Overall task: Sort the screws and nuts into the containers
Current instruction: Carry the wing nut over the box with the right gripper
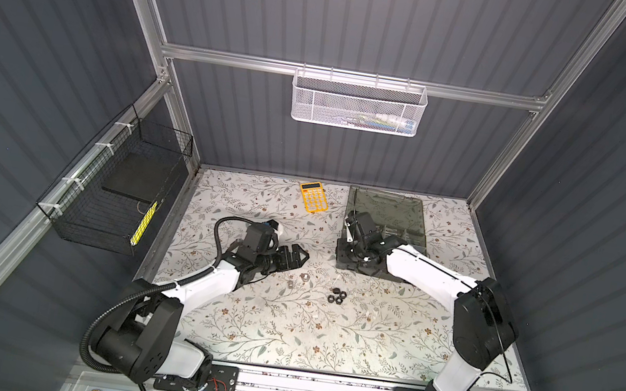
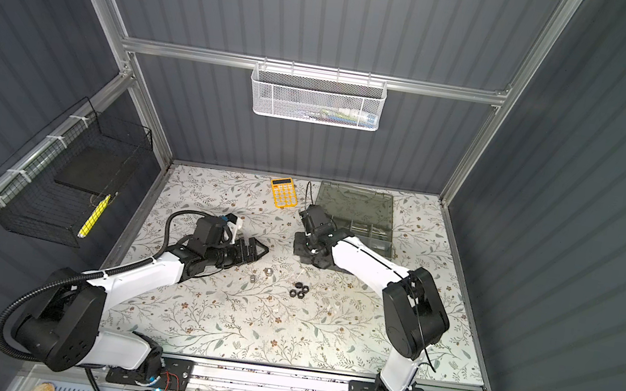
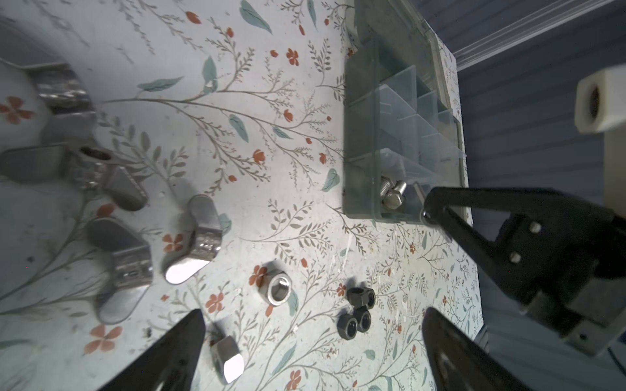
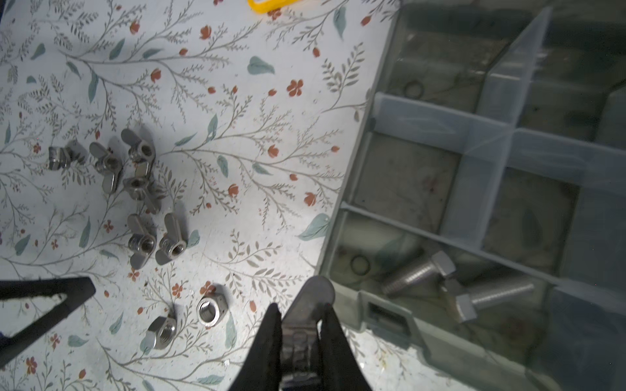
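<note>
My right gripper (image 4: 301, 313) is shut on a silver winged nut (image 4: 315, 291), just outside the front corner of the smoky grey organizer box (image 4: 355, 189). Two silver screws (image 4: 420, 270) lie in its nearest compartment. On the mat lie several winged nuts (image 4: 139, 189), two silver hex nuts (image 4: 210, 308) and four black nuts (image 3: 359, 311), which show in both top views (image 1: 336, 295). My left gripper (image 3: 313, 316) hangs open low over the mat, with a silver nut (image 3: 227, 355) beside one finger and the black nuts between the fingers.
The box's open lid (image 1: 385, 205) lies flat behind the compartments. A yellow calculator (image 1: 314, 196) sits at the back of the floral mat. A white mesh basket (image 1: 358, 104) hangs on the back wall and a black wire basket (image 1: 114, 192) on the left wall.
</note>
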You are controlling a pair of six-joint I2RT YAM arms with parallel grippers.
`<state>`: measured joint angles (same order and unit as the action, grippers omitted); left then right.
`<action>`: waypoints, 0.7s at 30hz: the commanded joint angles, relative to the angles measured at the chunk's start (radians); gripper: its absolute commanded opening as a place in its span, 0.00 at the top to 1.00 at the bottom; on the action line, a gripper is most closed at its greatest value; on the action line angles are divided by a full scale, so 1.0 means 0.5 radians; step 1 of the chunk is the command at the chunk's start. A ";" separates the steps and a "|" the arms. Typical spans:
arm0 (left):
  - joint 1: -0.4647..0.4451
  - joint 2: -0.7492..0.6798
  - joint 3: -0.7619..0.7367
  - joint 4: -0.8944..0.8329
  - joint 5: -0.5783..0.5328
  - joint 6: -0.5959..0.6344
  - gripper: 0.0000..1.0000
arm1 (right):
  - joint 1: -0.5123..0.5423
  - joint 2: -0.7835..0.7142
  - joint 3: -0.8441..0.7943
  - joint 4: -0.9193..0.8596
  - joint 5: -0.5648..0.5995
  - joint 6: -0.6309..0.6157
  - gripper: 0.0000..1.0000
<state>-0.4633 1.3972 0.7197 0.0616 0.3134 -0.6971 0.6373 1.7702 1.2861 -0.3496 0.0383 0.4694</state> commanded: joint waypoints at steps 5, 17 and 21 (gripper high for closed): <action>-0.136 0.141 0.171 0.113 -0.075 -0.079 0.00 | -0.202 0.018 0.146 -0.039 -0.062 -0.009 0.88; -0.178 0.160 0.198 0.110 -0.110 -0.095 0.00 | -0.294 0.325 0.402 -0.060 -0.096 -0.053 0.87; -0.178 0.164 0.187 0.116 -0.109 -0.106 0.00 | -0.295 0.420 0.419 -0.037 -0.121 -0.046 0.87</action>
<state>-0.5491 1.4712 0.8028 0.1139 0.2687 -0.7391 0.4908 1.9579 1.4715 -0.3641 -0.0090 0.4591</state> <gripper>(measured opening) 0.997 0.189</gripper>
